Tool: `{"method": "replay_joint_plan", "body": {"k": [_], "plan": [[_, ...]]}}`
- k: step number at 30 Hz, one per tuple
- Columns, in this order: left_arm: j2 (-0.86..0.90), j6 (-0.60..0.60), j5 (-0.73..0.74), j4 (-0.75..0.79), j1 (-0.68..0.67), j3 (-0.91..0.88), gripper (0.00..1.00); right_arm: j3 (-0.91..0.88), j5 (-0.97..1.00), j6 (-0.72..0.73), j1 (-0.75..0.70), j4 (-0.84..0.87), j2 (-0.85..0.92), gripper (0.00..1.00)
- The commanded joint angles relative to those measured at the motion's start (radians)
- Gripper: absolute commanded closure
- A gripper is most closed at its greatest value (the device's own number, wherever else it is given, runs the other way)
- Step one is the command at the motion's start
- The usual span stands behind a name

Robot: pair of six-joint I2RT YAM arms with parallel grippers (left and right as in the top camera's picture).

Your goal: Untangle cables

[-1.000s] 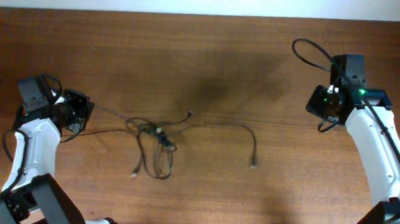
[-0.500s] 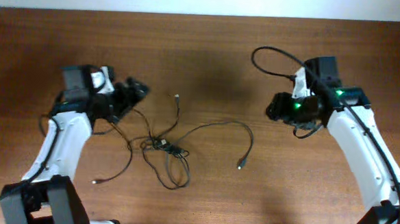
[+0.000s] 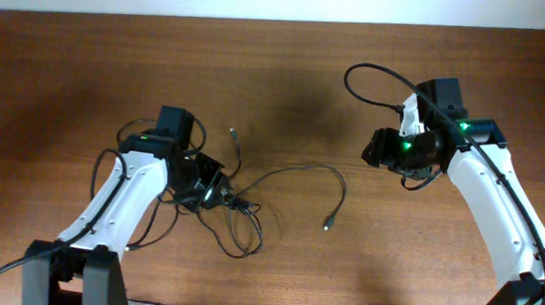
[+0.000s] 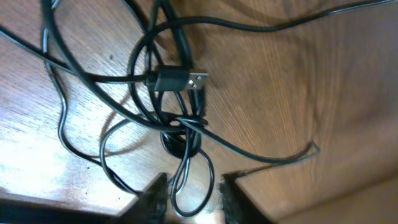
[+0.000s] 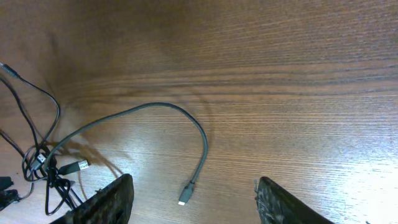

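Black cables (image 4: 180, 81) knot just ahead of the left end effector (image 4: 193, 196), its narrow jaws astride one loop (image 4: 210, 174); right end effector (image 5: 193, 186) wide, plug (image 5: 185, 198) just ahead.

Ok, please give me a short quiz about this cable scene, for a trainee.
1. True or false: the right pincer holds a cable.
2. Over the knot hangs: A the left pincer; B the right pincer; C neither.
3. Fill in: the free plug of the long cable lies on the ____.
Key: 1 false; 2 A; 3 table.
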Motion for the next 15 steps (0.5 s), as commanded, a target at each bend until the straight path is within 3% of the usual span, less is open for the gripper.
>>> {"method": "replay_joint_plan", "body": {"k": [1,3,4,5,6,7,10,15], "plan": [[-0.019,-0.106,-0.126,-0.010,-0.027,0.002,0.81,-0.009,0.016,-0.008,-0.003,-0.004,-0.021,0.36],[-0.019,-0.106,-0.167,-0.046,-0.027,0.002,0.80,-0.009,0.016,-0.008,-0.003,-0.004,-0.021,0.36],[-0.019,-0.106,-0.172,-0.074,-0.027,0.002,0.75,-0.009,0.016,-0.008,-0.003,-0.004,-0.021,0.36],[-0.019,-0.106,-0.173,-0.101,-0.027,0.002,0.61,-0.009,0.016,-0.008,-0.003,-0.004,-0.021,0.36],[-0.019,-0.106,-0.175,-0.110,-0.027,0.002,0.53,-0.009,0.016,-0.008,-0.003,-0.004,-0.021,0.36],[-0.019,-0.106,-0.178,-0.110,-0.027,0.001,0.51,-0.009,0.016,-0.008,-0.003,-0.004,-0.021,0.36],[-0.019,-0.132,-0.191,-0.099,-0.027,-0.013,0.65,-0.009,0.016,-0.008,-0.003,-0.003,-0.021,0.36],[-0.019,-0.221,-0.190,-0.026,-0.027,-0.101,0.79,-0.009,0.016,-0.008,-0.003,-0.003,-0.021,0.36]]}}
